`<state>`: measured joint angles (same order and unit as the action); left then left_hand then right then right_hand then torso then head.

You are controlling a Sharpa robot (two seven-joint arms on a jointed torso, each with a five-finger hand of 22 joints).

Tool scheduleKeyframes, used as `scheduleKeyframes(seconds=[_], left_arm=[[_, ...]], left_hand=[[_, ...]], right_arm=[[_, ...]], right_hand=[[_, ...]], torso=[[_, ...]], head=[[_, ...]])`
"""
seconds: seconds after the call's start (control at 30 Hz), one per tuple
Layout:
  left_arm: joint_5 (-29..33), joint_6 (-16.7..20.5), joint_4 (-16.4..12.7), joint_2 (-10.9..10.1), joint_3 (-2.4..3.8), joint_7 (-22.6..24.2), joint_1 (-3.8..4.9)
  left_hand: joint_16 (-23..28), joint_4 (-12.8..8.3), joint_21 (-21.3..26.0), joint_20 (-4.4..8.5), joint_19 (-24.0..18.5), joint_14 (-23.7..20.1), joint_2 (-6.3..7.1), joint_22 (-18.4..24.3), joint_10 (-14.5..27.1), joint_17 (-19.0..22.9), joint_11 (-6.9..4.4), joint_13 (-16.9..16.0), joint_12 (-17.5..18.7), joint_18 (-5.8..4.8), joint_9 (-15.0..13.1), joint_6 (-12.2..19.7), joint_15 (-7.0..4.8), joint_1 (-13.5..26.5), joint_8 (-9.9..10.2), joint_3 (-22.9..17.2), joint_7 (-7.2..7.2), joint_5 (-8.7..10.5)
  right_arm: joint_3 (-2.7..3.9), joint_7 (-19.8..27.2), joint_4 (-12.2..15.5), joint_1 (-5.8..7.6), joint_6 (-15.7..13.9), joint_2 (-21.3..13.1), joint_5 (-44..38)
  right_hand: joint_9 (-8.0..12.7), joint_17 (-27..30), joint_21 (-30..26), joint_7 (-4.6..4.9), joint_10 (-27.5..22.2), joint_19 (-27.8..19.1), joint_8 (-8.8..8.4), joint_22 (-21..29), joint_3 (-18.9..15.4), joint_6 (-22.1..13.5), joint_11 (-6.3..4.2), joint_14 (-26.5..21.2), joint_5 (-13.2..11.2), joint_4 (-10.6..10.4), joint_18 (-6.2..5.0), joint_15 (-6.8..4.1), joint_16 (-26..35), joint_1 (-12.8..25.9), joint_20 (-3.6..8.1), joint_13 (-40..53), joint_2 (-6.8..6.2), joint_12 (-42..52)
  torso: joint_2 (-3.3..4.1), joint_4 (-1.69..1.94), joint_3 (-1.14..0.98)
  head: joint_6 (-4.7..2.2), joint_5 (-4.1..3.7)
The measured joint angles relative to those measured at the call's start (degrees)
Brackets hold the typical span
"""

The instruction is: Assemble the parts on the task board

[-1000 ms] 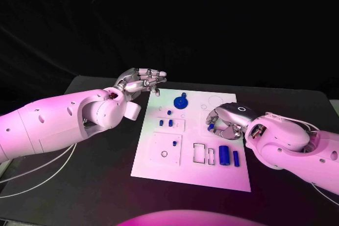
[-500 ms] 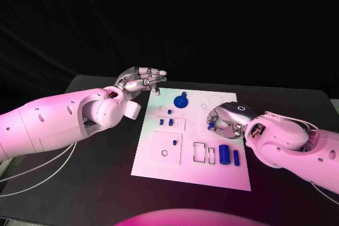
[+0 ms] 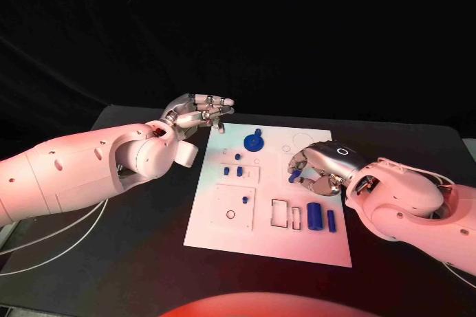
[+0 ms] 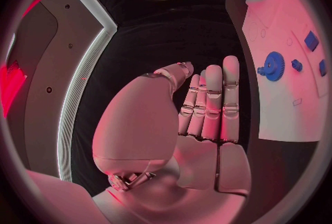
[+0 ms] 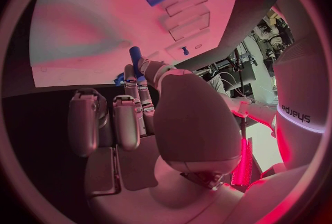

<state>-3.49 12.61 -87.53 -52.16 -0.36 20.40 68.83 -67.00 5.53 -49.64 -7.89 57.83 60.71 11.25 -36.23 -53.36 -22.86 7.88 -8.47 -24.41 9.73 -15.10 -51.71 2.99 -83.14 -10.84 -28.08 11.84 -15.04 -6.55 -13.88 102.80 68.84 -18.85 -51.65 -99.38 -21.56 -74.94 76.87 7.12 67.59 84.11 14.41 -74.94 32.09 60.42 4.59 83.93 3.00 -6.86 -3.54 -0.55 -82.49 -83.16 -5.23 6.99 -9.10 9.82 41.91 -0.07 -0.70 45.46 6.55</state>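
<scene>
Now right hand (image 3: 319,167) w/ blue peg (image 3: 294,179) pinched; left hand (image 3: 199,113) straight-fingered, holding nothing.

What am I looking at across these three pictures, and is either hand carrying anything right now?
A two-armed robot works at a black table. The big picture looks down from its head; each round one comes from a camera behind one wrist. The white task board lies in the middle, bearing small blue parts: a gear at its far end and two upright-lying cylinders nearer the robot. The left hand hovers off the board's far left corner, its fingers straight and together, holding nothing. The right hand is over the board and pinches a small blue peg in its fingers.
</scene>
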Motion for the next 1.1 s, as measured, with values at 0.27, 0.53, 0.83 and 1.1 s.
scheduleKeyframes(seconds=[0.27, 0.53, 0.83, 1.1], left_arm=[[0.0, -0.1, 0.4, 0.5, 0.0, 0.0, 0.0], [0.0, -0.2, 0.8, 1.0, 0.0, 0.0, -0.01], [0.0, -0.3, 1.0, 1.4, -0.01, 0.0, -0.01], [0.0, -0.4, 1.0, 1.6, -0.01, -0.1, 0.0]], left_hand=[[0.0, 0.0, 0.0, 0.0, 0.0, 0.0, 0.0, 0.0, 0.0, 0.0, 0.0, 0.0, 0.0, 0.0, 0.0, 0.0, 0.0, 0.0, 0.0, 0.0, 0.0, 0.0], [0.0, 0.0, 0.0, 0.0, 0.0, 0.0, 0.0, 0.0, 0.0, 0.0, 0.0, 0.0, 0.0, 0.0, 0.0, 0.0, 0.0, 0.0, 0.0, 0.0, 0.0, 0.0], [0.0, -0.2, 0.0, 0.0, 0.0, 0.0, -0.31, 0.0, 0.0, 0.1, 0.0, -0.1, -0.4, 0.0, 0.0, 0.0, 0.0, 0.3, 0.0, -0.2, 0.0, 0.0], [0.0, -0.2, 0.0, 0.0, 0.0, 0.0, -0.31, 0.0, 0.0, 0.1, 0.0, -0.1, -0.4, 0.0, 0.0, 0.0, 0.0, 0.3, 0.0, -0.2, 0.0, 0.0]], right_arm=[[0.59, 0.3, 5.7, 1.12, -2.5, -0.7, 0.4], [0.47, 1.1, 6.6, 0.2, -4.3, 4.7, 1.6], [-0.65, 2.6, 3.8, -3.04, -5.2, 11.3, 2.4], [-1.38, 3.6, 0.2, -4.56, -5.1, 14.3, 2.7]], right_hand=[[0.0, 0.0, 0.2, 0.0, 0.0, 0.0, 0.25, 0.0, 0.3, 0.0, 0.01, 0.0, 0.0, 0.3, 0.0, 0.0, 0.0, 0.1, 0.0, 0.2, 0.07, 0.0], [-0.1, 0.0, 0.2, -0.03, 0.0, 0.0, 0.37, 0.0, 0.6, -0.1, 0.01, 0.0, 0.3, 0.7, 0.0, 0.0, 0.0, 0.1, 0.0, 0.2, 0.07, 0.0], [-0.4, 0.0, 0.2, 0.14, 0.2, 0.0, 0.36, 0.0, 0.8, 0.1, 0.2, 0.0, 0.3, 1.0, 0.0, 0.01, 0.0, 0.1, -0.01, 0.1, 0.06, -0.1], [-0.4, 0.0, 0.2, 0.15, 0.5, 0.0, 0.28, 0.0, 1.0, 0.1, -0.09, 0.0, 0.6, 1.1, 0.0, 0.01, 0.0, 0.1, -0.01, 0.1, 0.05, -0.4]], torso=[[-0.05, 0.03, 0.04], [-0.03, 0.04, 0.04], [0.07, 0.09, 0.12], [0.15, 0.07, 0.08]], head=[[-0.25, -0.02], [-0.32, 0.39], [-0.29, 1.08], [-0.01, 1.6]])
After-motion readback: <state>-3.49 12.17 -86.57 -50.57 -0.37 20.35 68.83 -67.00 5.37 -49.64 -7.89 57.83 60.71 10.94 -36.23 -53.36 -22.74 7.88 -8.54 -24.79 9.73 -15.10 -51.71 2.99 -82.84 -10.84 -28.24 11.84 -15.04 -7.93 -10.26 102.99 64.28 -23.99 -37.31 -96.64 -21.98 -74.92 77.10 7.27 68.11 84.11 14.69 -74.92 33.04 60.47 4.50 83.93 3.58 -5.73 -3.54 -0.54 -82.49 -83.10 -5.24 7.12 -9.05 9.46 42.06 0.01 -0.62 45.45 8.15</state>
